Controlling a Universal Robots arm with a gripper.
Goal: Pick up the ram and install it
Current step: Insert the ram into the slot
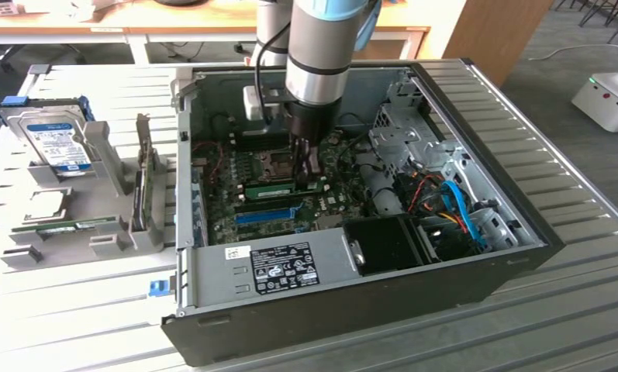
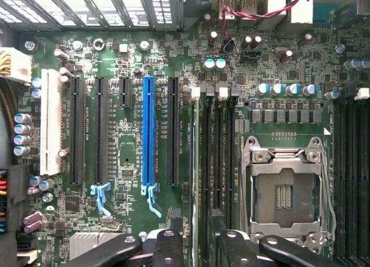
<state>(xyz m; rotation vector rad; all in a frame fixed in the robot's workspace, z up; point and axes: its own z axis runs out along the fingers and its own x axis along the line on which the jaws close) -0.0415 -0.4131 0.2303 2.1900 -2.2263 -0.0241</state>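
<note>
A green ram stick (image 1: 271,188) stands in a motherboard slot inside the open computer case (image 1: 516,248). In the wrist view the ram (image 2: 196,163) is seen edge-on, in the slot beside the empty black memory slots (image 2: 222,163). My gripper (image 1: 311,177) reaches down into the case over one end of that stick. It is open (image 2: 196,247), with one black finger (image 2: 167,247) on each side of the stick's line. I cannot tell if they touch it. A second ram stick (image 1: 76,226) lies in the grey holder outside the case.
A hard drive with a blue label (image 1: 58,143) stands in the grey rack on the exterior view's left. On the board are a blue slot (image 2: 148,131), black expansion slots (image 2: 101,134) and the CPU socket (image 2: 286,192). Blue and orange cables (image 1: 459,209) lie near the drive bays.
</note>
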